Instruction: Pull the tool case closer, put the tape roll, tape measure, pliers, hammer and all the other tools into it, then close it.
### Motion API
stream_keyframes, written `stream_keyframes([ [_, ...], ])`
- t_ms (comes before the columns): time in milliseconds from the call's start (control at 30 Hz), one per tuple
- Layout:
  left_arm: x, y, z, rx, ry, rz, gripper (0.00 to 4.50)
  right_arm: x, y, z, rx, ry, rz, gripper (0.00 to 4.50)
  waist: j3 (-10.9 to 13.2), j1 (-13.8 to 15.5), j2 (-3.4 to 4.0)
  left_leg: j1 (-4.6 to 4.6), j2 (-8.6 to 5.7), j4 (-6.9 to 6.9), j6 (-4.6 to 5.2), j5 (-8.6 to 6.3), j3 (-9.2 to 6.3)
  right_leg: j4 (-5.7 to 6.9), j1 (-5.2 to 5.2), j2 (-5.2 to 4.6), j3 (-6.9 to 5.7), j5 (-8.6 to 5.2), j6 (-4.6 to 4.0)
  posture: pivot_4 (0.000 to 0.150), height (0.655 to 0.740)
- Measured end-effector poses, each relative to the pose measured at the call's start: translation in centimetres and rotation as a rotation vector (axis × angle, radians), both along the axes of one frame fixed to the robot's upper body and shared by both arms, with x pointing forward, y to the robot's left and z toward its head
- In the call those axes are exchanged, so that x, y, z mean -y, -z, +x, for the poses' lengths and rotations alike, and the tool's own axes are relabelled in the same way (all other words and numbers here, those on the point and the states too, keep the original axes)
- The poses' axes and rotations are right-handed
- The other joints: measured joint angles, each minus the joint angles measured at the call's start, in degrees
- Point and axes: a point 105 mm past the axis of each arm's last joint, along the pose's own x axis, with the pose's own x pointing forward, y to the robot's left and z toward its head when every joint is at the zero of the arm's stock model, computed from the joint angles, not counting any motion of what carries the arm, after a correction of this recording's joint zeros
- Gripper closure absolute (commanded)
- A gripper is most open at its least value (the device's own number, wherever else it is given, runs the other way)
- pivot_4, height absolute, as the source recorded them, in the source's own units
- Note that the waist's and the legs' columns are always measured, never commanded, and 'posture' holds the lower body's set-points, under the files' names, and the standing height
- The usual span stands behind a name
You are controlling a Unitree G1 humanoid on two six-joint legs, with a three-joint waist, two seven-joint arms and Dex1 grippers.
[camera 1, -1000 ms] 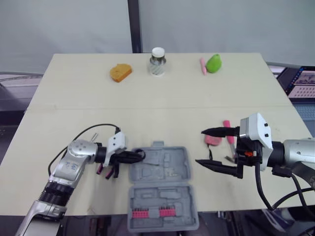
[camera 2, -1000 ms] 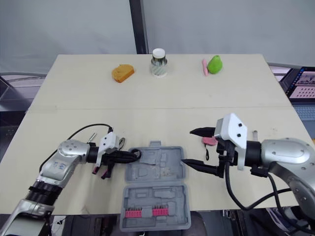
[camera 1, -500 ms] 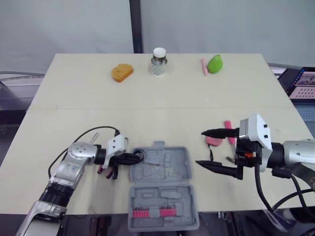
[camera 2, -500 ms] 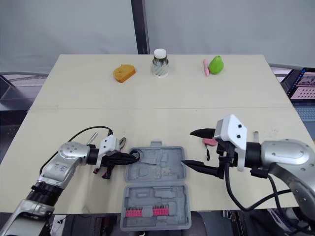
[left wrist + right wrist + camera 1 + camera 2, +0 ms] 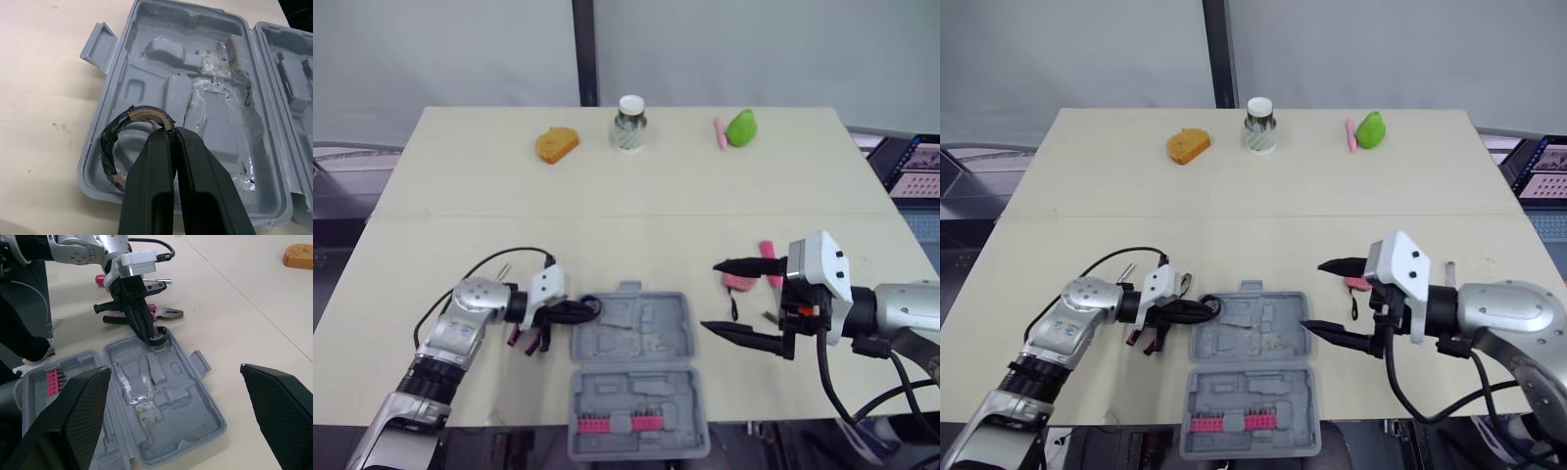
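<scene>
The grey tool case point(image 5: 646, 338) lies open near the table's front edge, with its bit-holding half point(image 5: 636, 423) nearest me. My left gripper point(image 5: 168, 134) is shut on the black tape roll point(image 5: 113, 143), which it holds over the round recess at the case's left end point(image 5: 161, 335). Pliers point(image 5: 142, 313) with pink-and-black handles and a pink screwdriver point(image 5: 105, 280) lie on the table just left of the case, under my left arm. My right gripper point(image 5: 711, 295) stands open and empty just right of the case. Behind it lie a pink tape measure point(image 5: 736, 281) and a pink-handled tool point(image 5: 767, 259).
Along the table's far edge stand an orange block point(image 5: 554, 144), a white-capped jar point(image 5: 628, 122), a pink pen point(image 5: 717, 130) and a green object point(image 5: 739, 126). A small metal piece point(image 5: 1447, 266) lies at the right. The wide middle of the table is bare.
</scene>
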Motion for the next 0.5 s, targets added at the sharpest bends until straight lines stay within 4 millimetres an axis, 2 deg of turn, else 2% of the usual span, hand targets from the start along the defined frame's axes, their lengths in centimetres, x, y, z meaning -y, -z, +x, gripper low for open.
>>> stream_keyframes([
  [133,0.38,0.67,-0.22,-0.026,0.011,0.015,4.47,0.03,0.16,-0.04,-0.007,0.002,0.001,0.00,0.00,-0.11,0.00,0.00,0.00,-0.02,0.00,0.00,0.00,0.00,-0.01,0.00,-0.01,0.00,0.00,0.150,0.7400],
  [500,0.39,0.69,-0.20,-0.025,0.013,0.023,4.47,0.04,0.41,-0.14,-0.017,0.004,0.008,0.00,0.00,-0.08,0.00,0.00,0.00,-0.02,0.00,0.00,0.00,-0.01,-0.01,0.00,-0.01,0.00,0.00,0.150,0.7400],
])
